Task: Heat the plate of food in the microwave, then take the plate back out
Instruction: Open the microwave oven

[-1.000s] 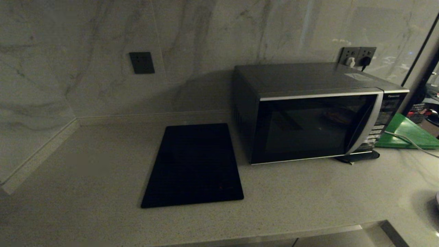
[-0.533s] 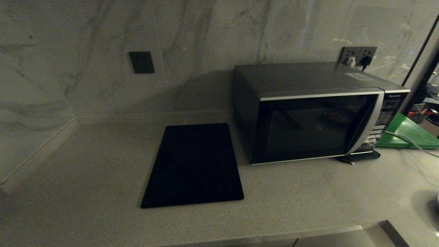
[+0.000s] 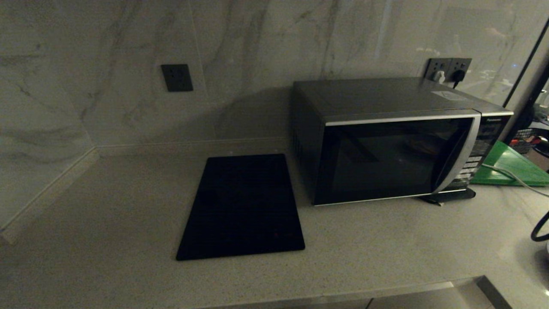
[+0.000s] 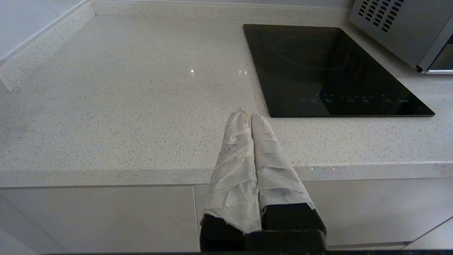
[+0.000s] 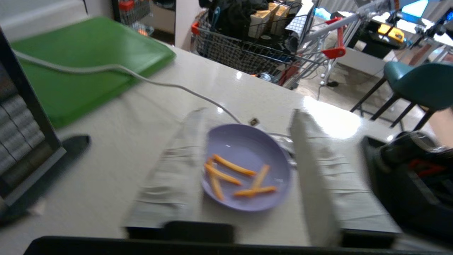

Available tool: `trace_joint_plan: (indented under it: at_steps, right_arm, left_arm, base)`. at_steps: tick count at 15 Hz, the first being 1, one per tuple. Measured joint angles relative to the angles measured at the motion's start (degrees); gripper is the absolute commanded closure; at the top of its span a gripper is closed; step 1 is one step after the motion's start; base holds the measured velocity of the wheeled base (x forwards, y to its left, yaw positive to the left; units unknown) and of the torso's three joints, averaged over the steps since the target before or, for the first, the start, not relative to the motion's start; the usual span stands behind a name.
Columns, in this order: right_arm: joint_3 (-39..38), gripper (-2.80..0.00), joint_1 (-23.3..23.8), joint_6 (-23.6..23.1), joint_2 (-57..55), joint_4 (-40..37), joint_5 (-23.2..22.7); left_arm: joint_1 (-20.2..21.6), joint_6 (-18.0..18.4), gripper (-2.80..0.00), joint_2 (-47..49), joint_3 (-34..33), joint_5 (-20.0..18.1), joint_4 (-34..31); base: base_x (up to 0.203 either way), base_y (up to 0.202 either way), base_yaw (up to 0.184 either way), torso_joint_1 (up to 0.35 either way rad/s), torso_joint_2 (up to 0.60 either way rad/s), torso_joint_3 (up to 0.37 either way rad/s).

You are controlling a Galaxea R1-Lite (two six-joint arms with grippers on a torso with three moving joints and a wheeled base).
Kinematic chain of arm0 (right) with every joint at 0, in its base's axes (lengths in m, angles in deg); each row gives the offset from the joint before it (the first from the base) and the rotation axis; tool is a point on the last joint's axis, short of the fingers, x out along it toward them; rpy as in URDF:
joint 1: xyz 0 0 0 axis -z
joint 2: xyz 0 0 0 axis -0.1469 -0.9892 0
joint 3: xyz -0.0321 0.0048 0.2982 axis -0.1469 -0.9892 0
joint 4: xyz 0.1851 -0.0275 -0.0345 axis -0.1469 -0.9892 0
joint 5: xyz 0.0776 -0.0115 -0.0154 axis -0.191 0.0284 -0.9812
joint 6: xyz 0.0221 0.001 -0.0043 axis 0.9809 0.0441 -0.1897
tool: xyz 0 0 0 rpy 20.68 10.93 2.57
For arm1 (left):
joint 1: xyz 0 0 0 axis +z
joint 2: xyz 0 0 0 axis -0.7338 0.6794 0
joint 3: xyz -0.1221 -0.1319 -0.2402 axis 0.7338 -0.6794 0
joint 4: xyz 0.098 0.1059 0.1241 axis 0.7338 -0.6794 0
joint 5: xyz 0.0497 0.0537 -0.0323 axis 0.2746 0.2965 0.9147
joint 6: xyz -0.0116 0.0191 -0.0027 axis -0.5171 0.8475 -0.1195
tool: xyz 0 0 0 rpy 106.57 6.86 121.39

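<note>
Step in hand: opening stage, likely the approach to the microwave door; microwave (image 3: 394, 150) door closed, nothing loaded.
Right gripper (image 5: 244, 166): fingers spread wide, empty, hovering over the counter (image 3: 107, 206) with the plate of food (image 5: 247, 166) framed between them; no contact seen.
Left gripper (image 4: 249, 117): fingers pressed together, empty, parked at the counter's front edge near the black mat (image 4: 325, 67).
Plate location: counter right of the microwave, near the green board (image 5: 81, 60), beside a white cable (image 5: 141, 76); out of head view.
Plate look: small, shallow, pale lavender; a few thin orange sticks lying loose.
Next move: probably move left, close on the door handle, pull; door needs opening first.
</note>
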Motion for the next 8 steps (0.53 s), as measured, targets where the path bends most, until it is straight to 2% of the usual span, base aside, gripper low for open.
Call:
trace_joint_plan:
  at_steps: [4,8]
  right_arm:
    - [-0.7,-2.80,-2.0,-2.1,-9.4,12.6,6.8]
    - [0.5,-2.80,-5.8,-3.1,-19.9,26.8,10.3]
  left_arm:
    - [0.0,0.0,0.00,0.0,0.0,0.0,0.0]
    - [0.0,0.0,0.00,0.0,0.0,0.0,0.0]
  base:
    - [0.000,0.000,0.000,0.000,0.00,0.000]
    - [0.000,0.000,0.000,0.000,0.00,0.000]
